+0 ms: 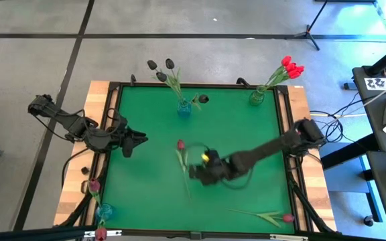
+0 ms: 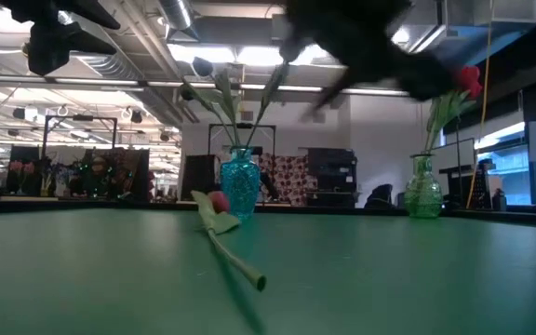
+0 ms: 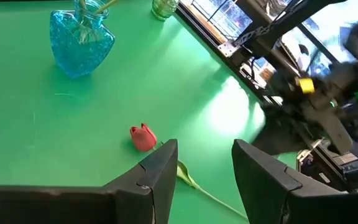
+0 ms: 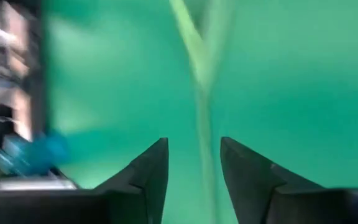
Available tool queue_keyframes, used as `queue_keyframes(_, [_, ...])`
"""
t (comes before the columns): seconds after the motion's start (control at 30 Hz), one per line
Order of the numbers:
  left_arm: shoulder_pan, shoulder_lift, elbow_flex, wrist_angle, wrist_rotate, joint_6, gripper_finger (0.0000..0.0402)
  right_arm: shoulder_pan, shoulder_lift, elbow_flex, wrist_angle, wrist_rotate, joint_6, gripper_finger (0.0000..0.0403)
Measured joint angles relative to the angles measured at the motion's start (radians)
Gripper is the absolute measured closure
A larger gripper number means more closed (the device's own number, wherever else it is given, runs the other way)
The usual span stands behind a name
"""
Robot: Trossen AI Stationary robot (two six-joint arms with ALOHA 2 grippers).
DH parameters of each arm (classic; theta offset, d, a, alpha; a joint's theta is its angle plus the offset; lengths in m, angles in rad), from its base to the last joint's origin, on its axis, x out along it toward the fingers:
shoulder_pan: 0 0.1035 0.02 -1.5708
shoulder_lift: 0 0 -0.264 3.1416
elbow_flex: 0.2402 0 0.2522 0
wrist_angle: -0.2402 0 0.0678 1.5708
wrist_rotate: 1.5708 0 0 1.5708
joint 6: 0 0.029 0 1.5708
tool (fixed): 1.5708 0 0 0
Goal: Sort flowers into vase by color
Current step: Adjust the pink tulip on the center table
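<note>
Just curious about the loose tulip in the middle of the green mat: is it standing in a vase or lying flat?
Lying flat. The maroon tulip rests on the green mat, stem stretched along it, outside every vase.

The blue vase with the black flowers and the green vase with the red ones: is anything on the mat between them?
No, nothing lies between the blue vase and the green vase; the small dark flower head close to the blue one, seen in the high view, leans out of that vase.

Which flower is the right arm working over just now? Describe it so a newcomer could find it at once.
Start at the green mat and go to its middle, just ahead of the right gripper. There a tulip lies flat, its stem running between the open fingers. Unlike the other loose tulip near the mat's edge, it lies mid-mat.
</note>
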Motion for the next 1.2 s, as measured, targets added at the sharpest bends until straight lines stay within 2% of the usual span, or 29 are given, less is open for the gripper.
queue_keyframes(0.1, [0.0, 0.0, 0.0, -0.003, 0.0, 0.001, 0.0253, 0.091, -0.001, -0.002, -0.102, -0.092, 0.143, 0.0261])
queue_keyframes(0.27, [0.0, 0.0, 0.0, -0.006, 0.0, 0.001, 0.0253, 0.231, -0.001, -0.002, -0.238, -0.318, 0.353, 0.0262])
queue_keyframes(0.37, [0.0, 0.0, 0.0, -0.007, 0.0, 0.001, 0.0253, 0.323, -0.001, -0.002, -0.316, -0.41, 0.479, 0.0262])
queue_keyframes(0.43, [0.0, 0.0, 0.0, -0.006, 0.0, 0.001, 0.0253, 0.381, -0.001, -0.003, -0.367, -0.45, 0.503, 0.0262])
queue_keyframes(0.57, [0.0, 0.0, 0.0, -0.006, 0.0, 0.004, 0.0253, 0.48, 0.0, -0.003, -0.46, -0.543, 0.409, 0.025])
queue_keyframes(0.7, [0.0, 0.0, 0.0, -0.006, 0.0, 0.003, 0.0253, 0.55, 0.0, -0.037, -0.508, -0.678, 0.277, 0.0205])
queue_keyframes(0.83, [0.0, 0.0, 0.0, -0.001, 0.0, -0.008, 0.0253, 0.598, 0.001, -0.103, -0.487, -0.748, 0.101, 0.0154])
queue_keyframes(0.9, [0.0, 0.0, 0.0, -0.001, 0.004, -0.028, 0.0253, 0.61, 0.002, -0.153, -0.458, -0.766, 0.042, 0.0143])
queue_keyframes(1.03, [0.0, 0.0, 0.0, -0.002, 0.015, -0.053, 0.0253, 0.62, 0.002, -0.235, -0.399, -0.778, -0.074, 0.0153])
queue_keyframes(1.2, [0.0, 0.0, 0.0, -0.002, 0.018, -0.085, 0.0253, 0.611, 0.001, -0.312, -0.395, -0.789, -0.222, 0.0208])
